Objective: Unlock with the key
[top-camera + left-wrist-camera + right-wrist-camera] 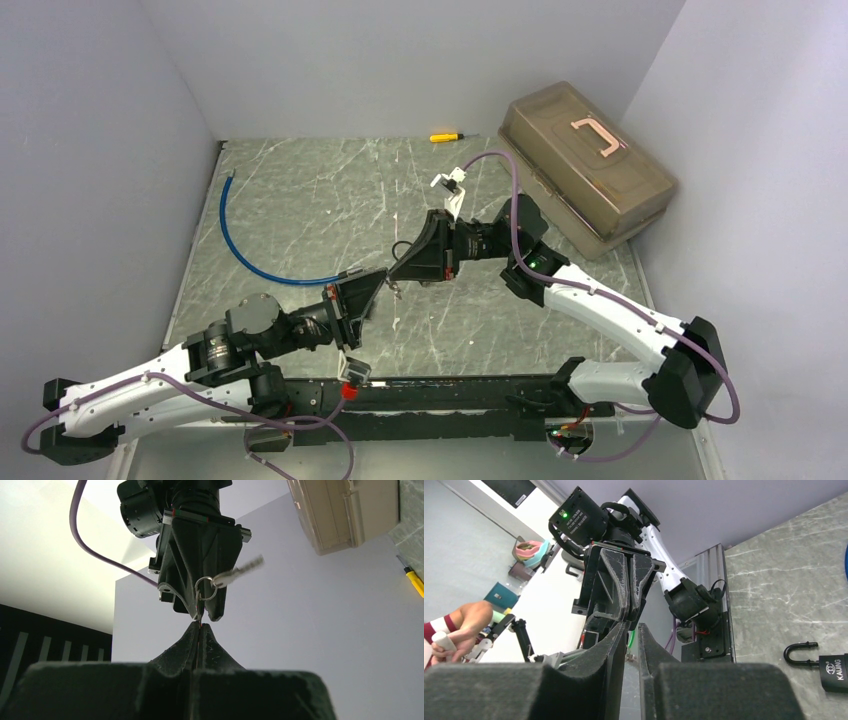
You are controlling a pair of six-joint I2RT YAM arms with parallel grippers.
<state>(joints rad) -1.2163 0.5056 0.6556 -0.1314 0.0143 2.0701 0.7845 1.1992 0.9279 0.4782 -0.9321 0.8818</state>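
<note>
Top external: high, behind the arm bases (440, 400), looking down and forward over the whole surface (300, 200), far off. Left wrist: very close, sighting along the left gripper (199, 626) up at the right gripper (205, 616) and a wall (325, 630). Right wrist: equally close, facing back toward the arm bases. Shared: each wrist view shows the other gripper tip-to-tip; the top view covers that spot mid-surface.

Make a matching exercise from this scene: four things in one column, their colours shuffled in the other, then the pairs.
Things:
1. screwdriver
2. tube
3. toolbox handle
4. padlock

Colours:
A. blue
B. black
C. yellow
D. pink

Pairs: 1-C, 2-A, 3-D, 4-B
</note>
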